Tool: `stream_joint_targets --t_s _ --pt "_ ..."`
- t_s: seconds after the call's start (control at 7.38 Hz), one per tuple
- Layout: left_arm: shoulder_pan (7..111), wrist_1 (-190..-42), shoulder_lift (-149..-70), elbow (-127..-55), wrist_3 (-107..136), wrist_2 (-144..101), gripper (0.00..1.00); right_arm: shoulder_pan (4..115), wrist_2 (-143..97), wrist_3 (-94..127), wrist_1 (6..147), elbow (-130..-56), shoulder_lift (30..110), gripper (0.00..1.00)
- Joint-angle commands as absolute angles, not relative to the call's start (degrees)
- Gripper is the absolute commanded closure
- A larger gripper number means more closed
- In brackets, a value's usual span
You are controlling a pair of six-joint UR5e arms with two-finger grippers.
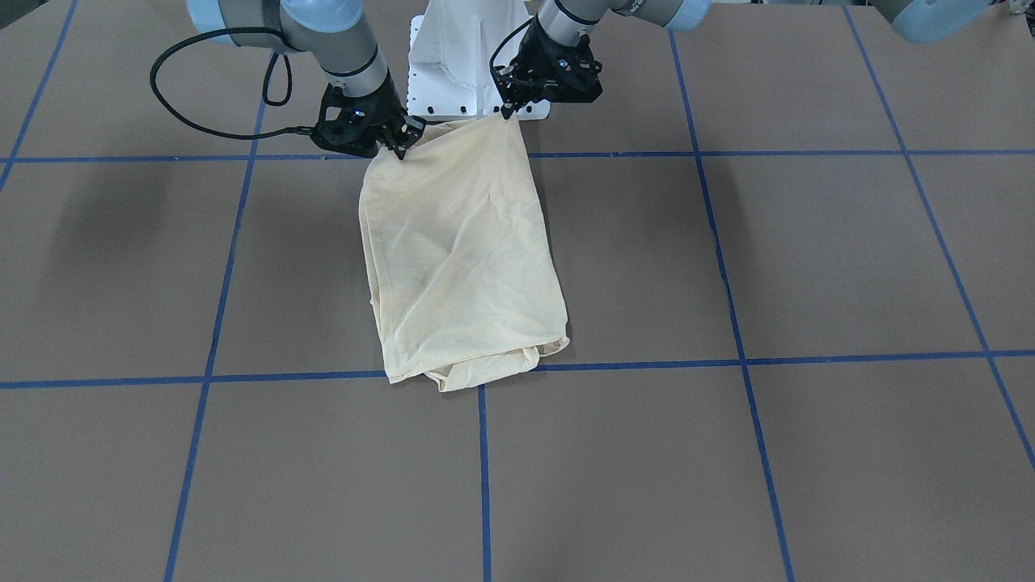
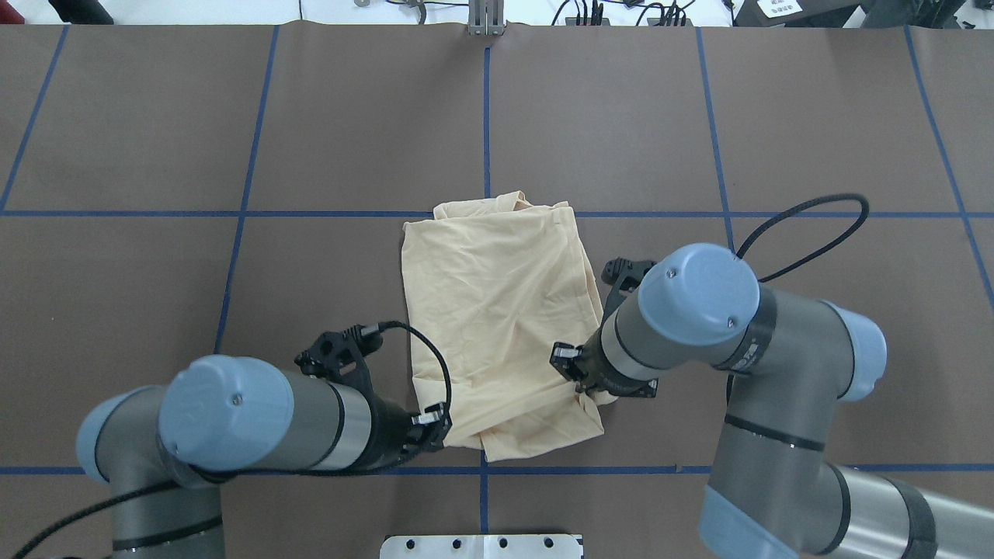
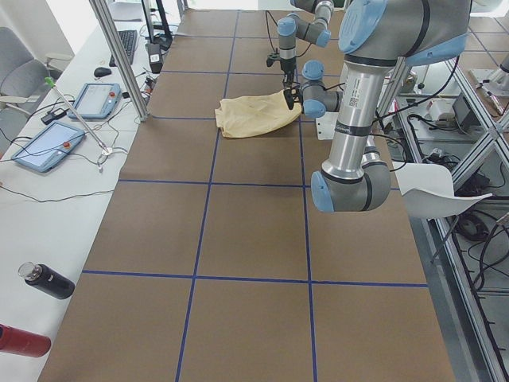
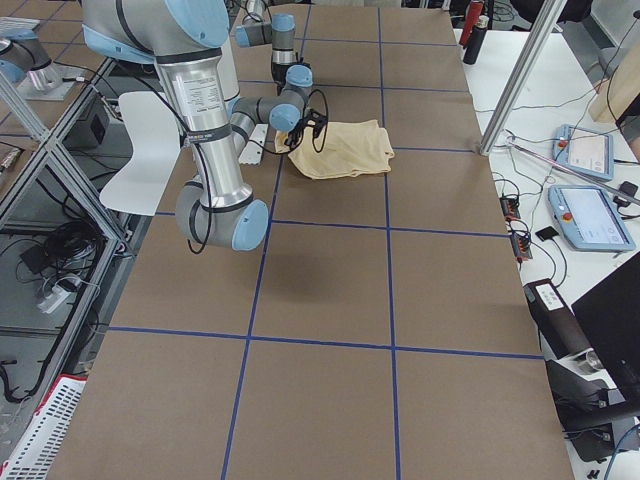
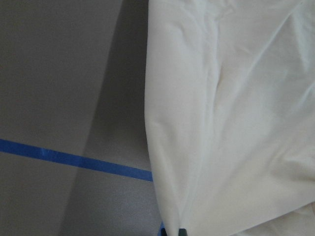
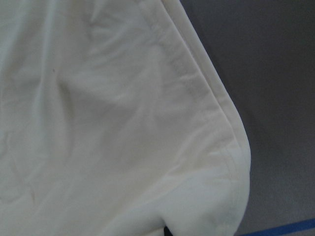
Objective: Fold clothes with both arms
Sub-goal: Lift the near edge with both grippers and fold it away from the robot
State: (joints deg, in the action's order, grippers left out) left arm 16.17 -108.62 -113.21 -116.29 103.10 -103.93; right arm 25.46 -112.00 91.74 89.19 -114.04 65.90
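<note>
Cream T-shirt [image 1: 461, 259] lies folded on the brown counter [image 1: 728, 242]; left gripper [image 1: 509, 111] and right gripper [image 1: 400, 149] each clamp a corner of its edge nearest the white pedestal [image 1: 465, 56].

Cream shirt [image 1: 461, 259], left claw [image 1: 509, 114], right claw [image 1: 401, 150] pinching corners

Cream shirt [image 1: 461, 259] folded; left tool [image 1: 510, 112], right tool [image 1: 401, 150] pinching corners.

One T-shirt [image 1: 461, 259], two arms [image 2: 311, 423] [image 2: 683, 310], two tools [image 1: 509, 111] [image 1: 400, 151], two tablets [image 3: 99, 99] [image 3: 48, 145], seemingly two bottles [image 3: 48, 281] [image 3: 20, 341]
</note>
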Motion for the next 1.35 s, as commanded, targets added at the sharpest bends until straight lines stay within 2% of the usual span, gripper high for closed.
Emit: stream_joint_targets --t_s 0.0,0.14,0.41,0.54,0.81,1.22 --pt "25.7 -107.8 -113.6 -115.9 97.0 -108.4 1.00 33.2 -112.5 88.0 89.3 -111.8 62.9 1.00" --pt "30.6 -107.9 -114.8 -114.7 94.2 -109.8 1.00 35.4 -112.8 88.1 89.3 -108.8 59.7 1.00" --pt "37.0 -108.3 -123.8 -102.4 92.6 -113.9 1.00 38.7 -112.9 87.9 88.8 -98.5 50.4 1.00" --pt "37.3 -108.9 -126.1 -97.0 89.4 -113.6 1.00 39.7 -112.6 88.0 82.9 -92.3 48.8 1.00" --pt "38.1 -114.4 -126.6 -91.3 89.1 -113.5 1.00 40.5 -112.2 87.9 73.8 -84.0 48.6 1.00" --pt "38.2 -118.1 -126.7 -87.5 89.0 -113.4 1.00 40.3 -111.9 87.8 72.4 -75.8 43.3 1.00"
